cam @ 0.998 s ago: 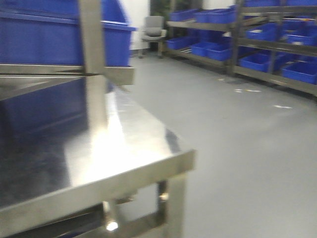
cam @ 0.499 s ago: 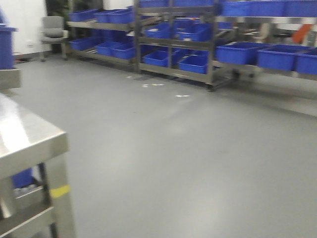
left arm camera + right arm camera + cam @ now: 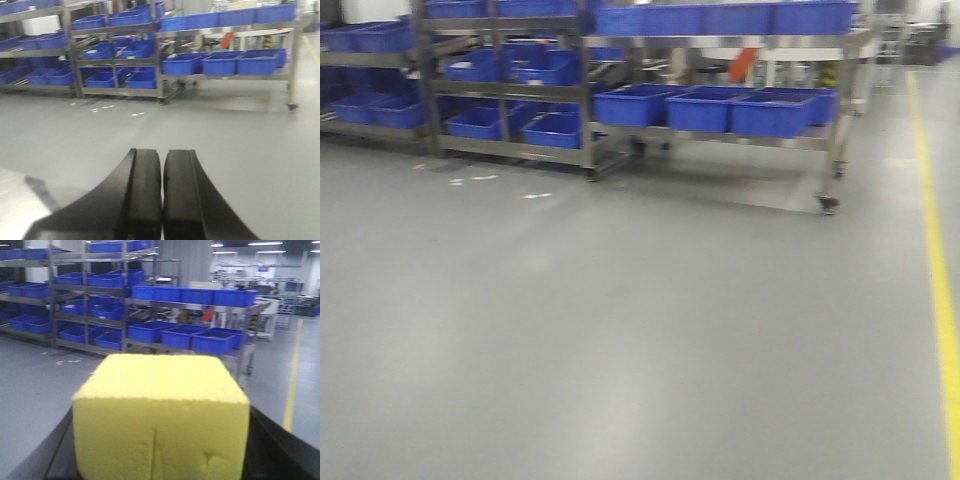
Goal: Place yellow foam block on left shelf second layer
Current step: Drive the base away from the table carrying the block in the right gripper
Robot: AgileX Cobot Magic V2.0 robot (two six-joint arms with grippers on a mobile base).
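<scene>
My right gripper [image 3: 165,460], clamped on the yellow foam block [image 3: 161,415], faces the shelving [image 3: 500,92] well apart ahead-left, probably the target; my left gripper [image 3: 162,170] is closed, empty.

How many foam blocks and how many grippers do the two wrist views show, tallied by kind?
Bright yellow matte foam cube: 1
Black grippers: 2, the left gripper shut on nothing, the right gripper clamping the cube
Total: 3
</scene>
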